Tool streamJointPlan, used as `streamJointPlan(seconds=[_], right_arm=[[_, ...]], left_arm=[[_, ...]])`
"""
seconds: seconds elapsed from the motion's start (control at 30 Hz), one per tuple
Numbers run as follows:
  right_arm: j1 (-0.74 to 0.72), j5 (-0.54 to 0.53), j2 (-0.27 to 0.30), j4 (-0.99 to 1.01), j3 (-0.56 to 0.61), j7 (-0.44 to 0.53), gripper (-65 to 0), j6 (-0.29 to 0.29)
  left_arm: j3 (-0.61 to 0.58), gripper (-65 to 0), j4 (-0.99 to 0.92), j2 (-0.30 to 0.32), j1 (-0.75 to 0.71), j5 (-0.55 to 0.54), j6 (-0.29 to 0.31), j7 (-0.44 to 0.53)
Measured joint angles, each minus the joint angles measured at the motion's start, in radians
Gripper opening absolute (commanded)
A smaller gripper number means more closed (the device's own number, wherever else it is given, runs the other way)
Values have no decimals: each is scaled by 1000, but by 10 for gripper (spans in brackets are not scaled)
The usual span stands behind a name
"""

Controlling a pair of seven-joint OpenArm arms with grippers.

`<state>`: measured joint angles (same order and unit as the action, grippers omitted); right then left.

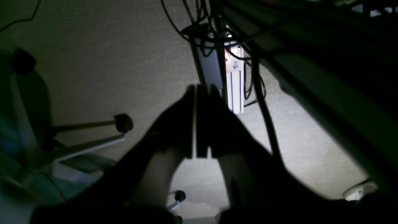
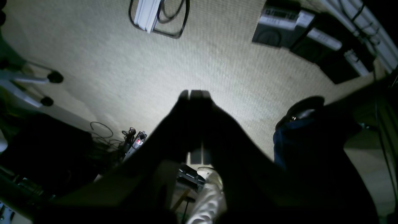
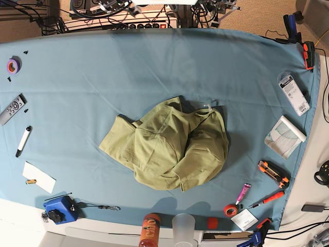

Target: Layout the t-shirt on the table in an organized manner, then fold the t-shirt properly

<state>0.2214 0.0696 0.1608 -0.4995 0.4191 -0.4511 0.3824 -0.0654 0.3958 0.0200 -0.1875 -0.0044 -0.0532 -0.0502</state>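
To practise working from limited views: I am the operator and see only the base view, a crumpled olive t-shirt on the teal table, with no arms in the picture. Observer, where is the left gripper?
Observer: The left gripper hangs off the table, above beige carpet.
Operator: Is it open or holding anything?
Observer: Its jaws are shut, with nothing between them.
Operator: And the right one?
Observer: The right gripper is also shut and empty, over the carpet too.
Operator: Anything close to the left arm?
Observer: A chair castor shows on the floor beside it.
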Motion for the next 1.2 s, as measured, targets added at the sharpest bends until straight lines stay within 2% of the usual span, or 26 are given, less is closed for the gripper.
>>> streamJointPlan(seconds=[0.13, 0.33, 0.53, 0.67, 0.8, 0.97, 1.07, 1.2], right_arm=[[47, 3, 45, 0, 0, 32, -650, 0], [103, 2, 109, -19, 0, 87, -650, 0], [226, 6, 206, -225, 0, 95, -650, -2], [309, -2, 238, -418, 0, 70, -650, -20], [393, 2, 258, -574, 0, -3, -650, -119], [473, 1, 273, -730, -5, -43, -650, -199], [525, 0, 271, -814, -56, -69, -650, -203], [613, -38, 272, -933, -181, -94, -650, -203]], left_arm=[[-1, -650, 19, 38, -41, -2, 0, 0], [-1, -650, 154, 106, -159, 1, -2, -3], [-1, -650, 356, 161, -304, 0, -3, 53], [-3, -650, 470, 172, -388, -36, -94, 60], [-3, -650, 592, 186, -455, -60, -172, 58], [-5, -650, 757, 222, -563, -60, -238, 52], [-4, -650, 857, 247, -623, -64, -312, 41], [-4, -650, 1003, 264, -693, -64, -350, -69]])
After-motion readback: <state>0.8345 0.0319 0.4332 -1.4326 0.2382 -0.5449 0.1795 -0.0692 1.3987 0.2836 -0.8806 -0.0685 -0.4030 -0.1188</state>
